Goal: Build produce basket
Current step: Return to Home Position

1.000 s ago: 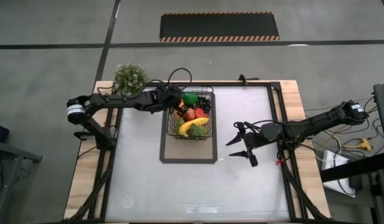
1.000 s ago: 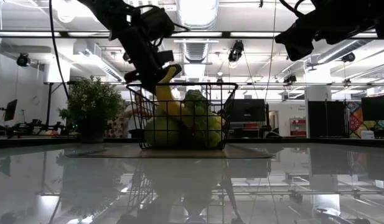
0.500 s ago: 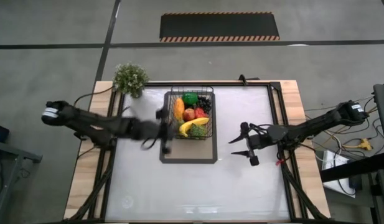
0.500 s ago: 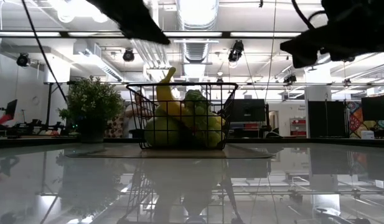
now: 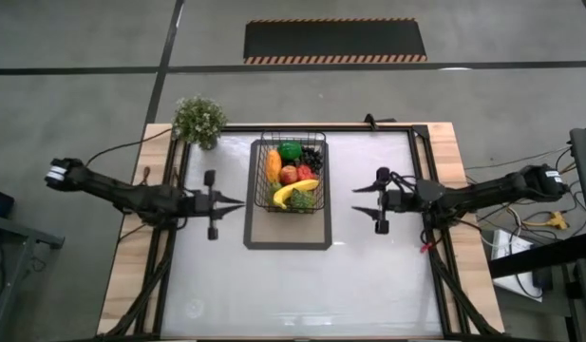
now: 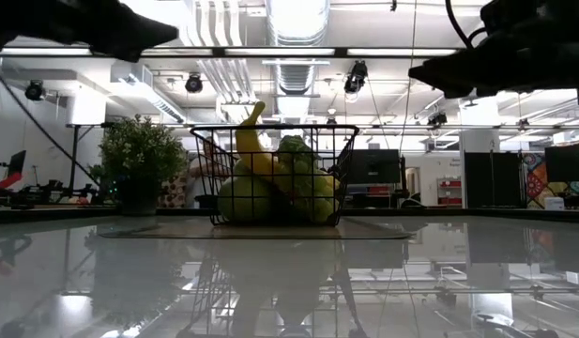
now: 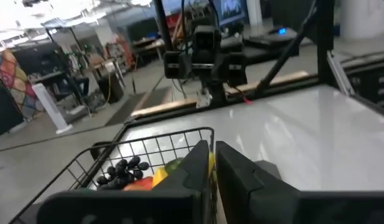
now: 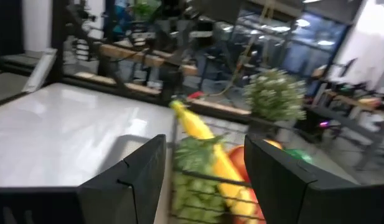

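The black wire basket (image 5: 290,176) stands on a dark-bordered mat (image 5: 287,233) at the table's middle, toward its far edge. In it lies the produce: a yellow banana (image 5: 297,190), a red apple (image 5: 290,175), a green piece (image 5: 290,150), dark grapes (image 5: 313,154) and an orange piece (image 5: 274,164). My left gripper (image 5: 239,201) is shut and empty, level, left of the basket and pointing at it. My right gripper (image 5: 358,200) is open and empty, level, right of the basket and pointing at it. In the right wrist view the banana (image 8: 201,134) shows between its fingers.
A green potted plant (image 5: 198,120) stands at the table's far left corner. The mat's near part lies bare in front of the basket. A wide white tabletop (image 5: 302,285) stretches toward the near edge. Dark frame rails (image 5: 427,190) run along the table's sides.
My left gripper has drawn back from over the basket toward the table's left and near side. It has turned level, kept shut, and now points at the basket's left side. My right gripper has shifted slightly toward the far edge and rolled, staying open. The produce has kept still.
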Robot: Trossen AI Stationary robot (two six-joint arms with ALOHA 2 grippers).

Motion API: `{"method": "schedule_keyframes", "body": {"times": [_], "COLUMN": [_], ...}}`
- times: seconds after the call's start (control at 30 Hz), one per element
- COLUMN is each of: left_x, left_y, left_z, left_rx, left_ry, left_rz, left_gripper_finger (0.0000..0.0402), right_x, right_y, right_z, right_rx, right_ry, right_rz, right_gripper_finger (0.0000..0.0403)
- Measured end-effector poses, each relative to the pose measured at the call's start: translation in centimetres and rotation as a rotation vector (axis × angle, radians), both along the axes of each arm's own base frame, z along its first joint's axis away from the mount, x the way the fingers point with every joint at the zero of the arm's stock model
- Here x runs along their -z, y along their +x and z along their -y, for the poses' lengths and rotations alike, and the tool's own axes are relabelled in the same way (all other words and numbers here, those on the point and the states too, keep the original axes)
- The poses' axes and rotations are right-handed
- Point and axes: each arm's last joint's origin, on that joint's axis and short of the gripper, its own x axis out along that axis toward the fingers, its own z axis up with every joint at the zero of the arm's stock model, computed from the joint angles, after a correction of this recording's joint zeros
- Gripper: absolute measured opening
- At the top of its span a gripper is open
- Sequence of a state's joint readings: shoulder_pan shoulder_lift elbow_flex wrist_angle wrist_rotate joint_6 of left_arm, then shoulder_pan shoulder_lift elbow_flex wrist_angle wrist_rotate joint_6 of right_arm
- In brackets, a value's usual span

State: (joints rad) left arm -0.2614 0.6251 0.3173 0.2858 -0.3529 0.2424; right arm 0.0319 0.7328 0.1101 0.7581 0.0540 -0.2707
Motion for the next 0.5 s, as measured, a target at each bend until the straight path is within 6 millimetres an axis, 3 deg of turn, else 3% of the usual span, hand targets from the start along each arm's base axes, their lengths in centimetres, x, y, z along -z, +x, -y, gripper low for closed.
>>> {"method": "schedule_keyframes", "body": {"times": [0.17, 0.5], "left_x": [1.3, 3.8], "left_y": [-2.1, -4.0], "left_z": [-0.6, -1.1], "left_rx": [0.0, 0.0], "left_ry": [-0.019, -0.034], "left_rz": [0.069, 0.126], "left_gripper_finger": [0.0012, 0.0012], "right_x": [-0.4, -0.8], "right_y": [-0.5, -1.8], "right_z": [0.9, 1.4], "right_rx": [0.047, 0.051], "right_ry": [-0.023, -0.032], "right_rz": [0.012, 0.005], "right_gripper_finger": [0.0203, 0.0203]}}
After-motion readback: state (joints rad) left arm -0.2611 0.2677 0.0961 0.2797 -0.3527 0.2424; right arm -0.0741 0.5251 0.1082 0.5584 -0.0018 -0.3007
